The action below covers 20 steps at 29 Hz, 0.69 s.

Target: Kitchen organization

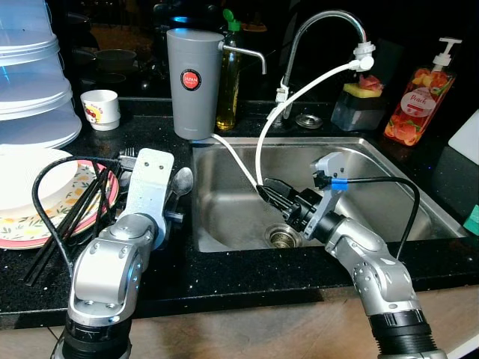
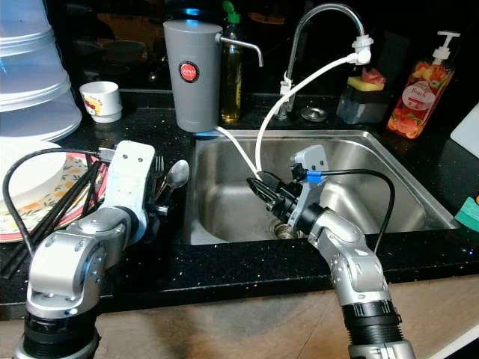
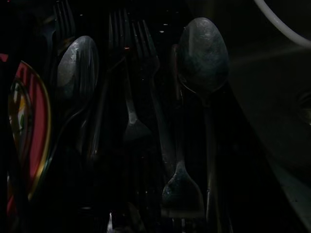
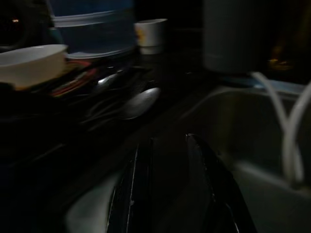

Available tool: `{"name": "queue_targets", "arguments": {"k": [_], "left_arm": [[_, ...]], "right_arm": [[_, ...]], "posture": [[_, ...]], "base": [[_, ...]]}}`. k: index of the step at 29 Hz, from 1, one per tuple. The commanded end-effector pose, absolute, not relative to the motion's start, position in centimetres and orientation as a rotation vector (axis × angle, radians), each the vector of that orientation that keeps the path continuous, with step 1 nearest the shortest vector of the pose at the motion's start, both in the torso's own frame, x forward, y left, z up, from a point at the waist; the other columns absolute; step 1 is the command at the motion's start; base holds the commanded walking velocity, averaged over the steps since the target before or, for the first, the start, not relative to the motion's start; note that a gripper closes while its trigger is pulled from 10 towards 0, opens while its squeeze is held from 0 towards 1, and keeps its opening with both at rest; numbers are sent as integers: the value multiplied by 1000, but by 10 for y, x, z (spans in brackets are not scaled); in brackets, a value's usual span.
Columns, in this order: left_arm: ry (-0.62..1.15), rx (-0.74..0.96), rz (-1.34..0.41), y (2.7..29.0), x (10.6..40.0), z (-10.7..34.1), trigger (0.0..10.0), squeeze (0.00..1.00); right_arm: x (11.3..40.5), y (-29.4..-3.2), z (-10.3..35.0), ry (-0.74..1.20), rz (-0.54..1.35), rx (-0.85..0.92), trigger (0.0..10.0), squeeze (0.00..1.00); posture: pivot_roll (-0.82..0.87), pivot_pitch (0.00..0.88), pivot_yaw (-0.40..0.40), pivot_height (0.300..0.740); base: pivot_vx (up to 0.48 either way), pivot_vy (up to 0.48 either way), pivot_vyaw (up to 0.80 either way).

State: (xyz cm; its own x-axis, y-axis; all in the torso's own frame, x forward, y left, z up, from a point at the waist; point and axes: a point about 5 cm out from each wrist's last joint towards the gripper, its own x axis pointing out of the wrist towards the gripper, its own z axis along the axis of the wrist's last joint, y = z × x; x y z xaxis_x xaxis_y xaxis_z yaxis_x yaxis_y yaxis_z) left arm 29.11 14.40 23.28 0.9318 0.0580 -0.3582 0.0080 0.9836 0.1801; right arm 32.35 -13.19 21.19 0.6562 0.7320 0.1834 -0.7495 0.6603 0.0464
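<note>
Spoon (image 1: pixel 182 182) lies lengthwise beside sink (image 1: pixel 389 161), bowl pointing away.

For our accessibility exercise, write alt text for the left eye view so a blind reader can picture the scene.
A humanoid robot's right gripper reaches into a steel sink, while its left gripper hangs over spoons and forks on a black counter. Left of them lie a floral plate and black chopsticks; behind the sink stand a grey water filter, faucet and soap dispenser.
</note>
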Motion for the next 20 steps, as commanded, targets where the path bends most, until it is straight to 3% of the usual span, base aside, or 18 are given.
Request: {"name": "queue_targets", "arguments": {"k": [1, 3, 4, 6, 7, 8, 9, 14, 15, 16, 18, 19, 20], "left_arm": [[389, 194, 45, 148, 292, 229, 4784, 0], [389, 196, 46, 148, 292, 229, 4980, 0], [389, 197, 46, 148, 292, 229, 6157, 0], [388, 199, 46, 148, 292, 229, 6235, 0], [388, 201, 45, 148, 292, 229, 7020, 0], [388, 201, 45, 148, 292, 229, 7020, 0], [388, 203, 45, 148, 292, 229, 8392, 0], [391, 205, 40, 148, 292, 228, 8667, 0], [391, 205, 39, 148, 292, 228, 7098, 0], [392, 205, 39, 147, 292, 228, 7098, 0], [392, 203, 38, 147, 293, 228, 1412, 0], [392, 203, 38, 147, 293, 228, 1412, 0], [392, 203, 38, 148, 293, 228, 0, 0]], "right_arm": [[318, -131, 213, -147, 893, 141, 10000, 0], [311, -126, 213, -133, 978, 162, 10000, 0], [305, -124, 214, -121, 1039, 182, 10000, 0], [297, -120, 214, -104, 1126, 210, 10000, 0], [289, -118, 215, -97, 1200, 219, 10000, 0], [289, -118, 215, -97, 1200, 219, 10000, 0], [286, -118, 215, -91, 1231, 213, 10000, 0], [278, -115, 214, -73, 1288, 198, 10000, 0], [278, -115, 214, -71, 1290, 196, 10000, 0], [277, -115, 214, -70, 1290, 197, 10000, 0], [277, -115, 215, -68, 1289, 199, 10000, 0], [277, -115, 215, -67, 1290, 199, 10000, 0], [277, -115, 215, -67, 1290, 200, 10000, 0]], "posture": [[-2, 58, -53, 740], [-2, 58, -53, 740], [-2, 58, -53, 740], [-2, 58, -53, 740], [-2, 58, -53, 740], [-2, 58, -53, 740], [-4, 60, -51, 740], [-6, 60, -51, 740], [-5, 61, -50, 740], [-5, 61, -50, 740], [-4, 62, -49, 740], [-3, 62, -49, 740], [-2, 62, -50, 740]], "base": [[0, 0, 0], [0, 0, 0], [0, 0, 0], [0, 0, 0], [0, 0, 0], [0, 0, 0], [0, 0, 0], [0, 0, 0], [0, 0, 0], [0, 0, 0], [0, 0, 0], [0, 0, 0], [0, 0, 0]]}}
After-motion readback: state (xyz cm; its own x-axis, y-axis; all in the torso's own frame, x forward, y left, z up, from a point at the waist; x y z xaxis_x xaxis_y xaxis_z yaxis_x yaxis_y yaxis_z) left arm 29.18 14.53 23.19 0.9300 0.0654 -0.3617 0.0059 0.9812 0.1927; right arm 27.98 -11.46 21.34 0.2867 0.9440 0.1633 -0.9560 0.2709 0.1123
